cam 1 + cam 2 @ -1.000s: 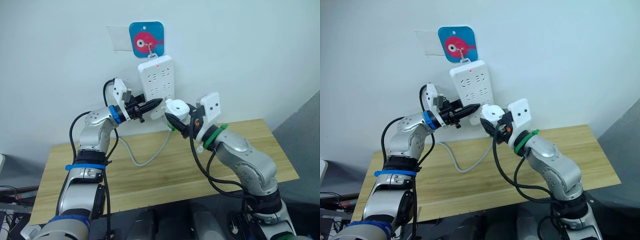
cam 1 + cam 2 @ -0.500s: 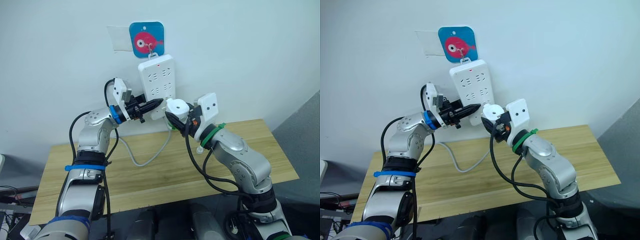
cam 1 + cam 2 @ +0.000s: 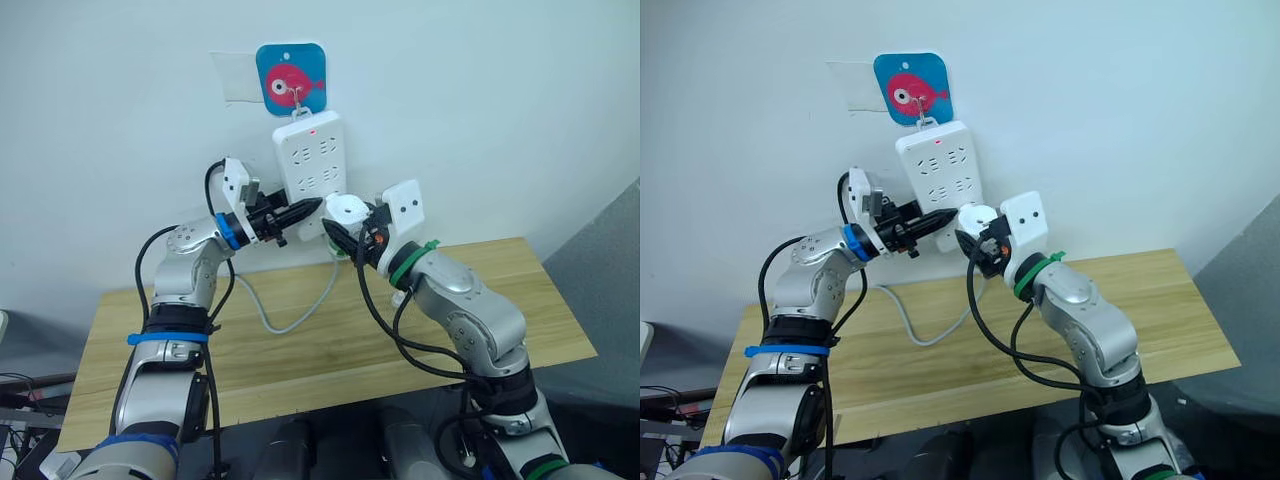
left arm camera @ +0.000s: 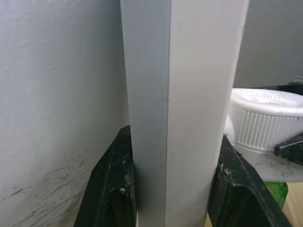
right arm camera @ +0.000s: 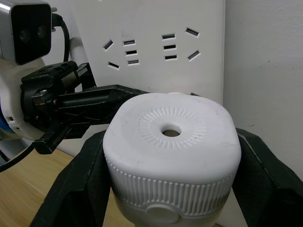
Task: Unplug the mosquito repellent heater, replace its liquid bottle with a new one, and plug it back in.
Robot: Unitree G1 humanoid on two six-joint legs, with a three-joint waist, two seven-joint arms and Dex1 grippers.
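Note:
The mosquito repellent heater (image 5: 170,142), white with a round vent hole on top, sits between the black fingers (image 5: 78,189) of my right gripper (image 3: 345,229), which is shut on it. A green liquid bottle (image 4: 277,191) hangs under it. The heater is right at the lower sockets of the white power strip (image 3: 312,155) on the wall; its prongs are hidden. My left gripper (image 3: 305,208) is shut on the strip's lower left edge (image 4: 184,94), one finger (image 4: 111,189) behind it and one in front.
The strip hangs from a blue fish-print hook plate (image 3: 292,80) on the white wall. Its grey cable (image 3: 290,318) loops down onto the wooden table (image 3: 300,350) below both arms.
My right arm has carried the heater left and slightly up, from beside the strip to its lower sockets. The left gripper has kept its hold on the strip.

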